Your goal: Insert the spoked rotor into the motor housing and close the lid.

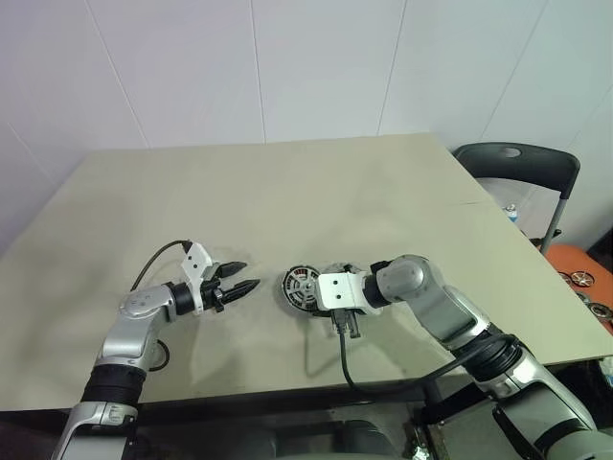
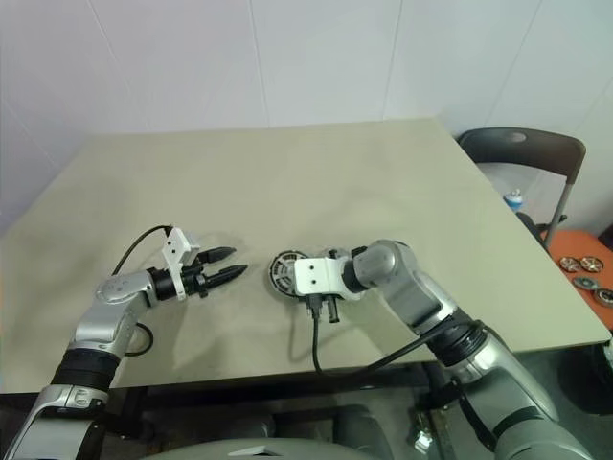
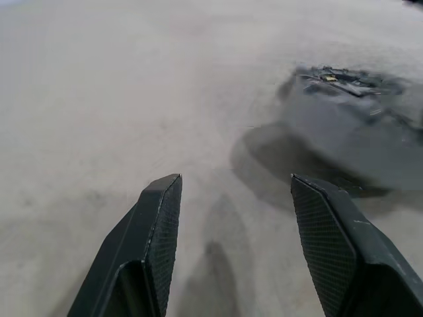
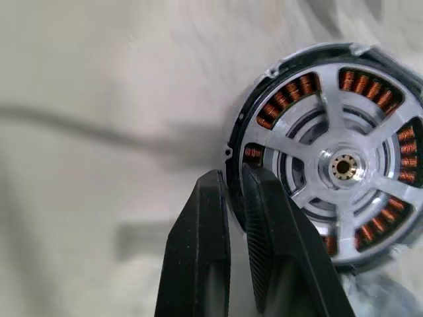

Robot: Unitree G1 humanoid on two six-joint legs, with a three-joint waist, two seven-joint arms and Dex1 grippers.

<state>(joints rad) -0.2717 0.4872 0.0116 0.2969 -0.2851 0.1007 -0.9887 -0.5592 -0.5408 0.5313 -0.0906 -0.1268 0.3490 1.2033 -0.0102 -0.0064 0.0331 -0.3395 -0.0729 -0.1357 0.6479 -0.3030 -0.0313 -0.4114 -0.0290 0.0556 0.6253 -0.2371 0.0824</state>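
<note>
The spoked rotor [image 4: 340,165] is a round wheel with a dark rim, silver spokes and a brass hub. Copper windings show between the spokes. It sits near the table's front middle [image 1: 301,287], its face tilted up toward me. My right gripper [image 4: 228,178] is shut on its rim from the right side [image 1: 314,292]. My left gripper [image 1: 244,275] hovers open a short way left of the rotor, pointing at it, with nothing between its fingers [image 3: 162,218]. I cannot tell whether a motor housing lies behind the rotor. The lid is out of view.
The beige table [image 1: 287,192] stretches wide behind both arms. A black cable [image 1: 347,369] hangs from my right gripper over the front edge. A dark chair [image 1: 522,163] stands past the right edge, beside an orange surface [image 1: 575,264] carrying small round parts.
</note>
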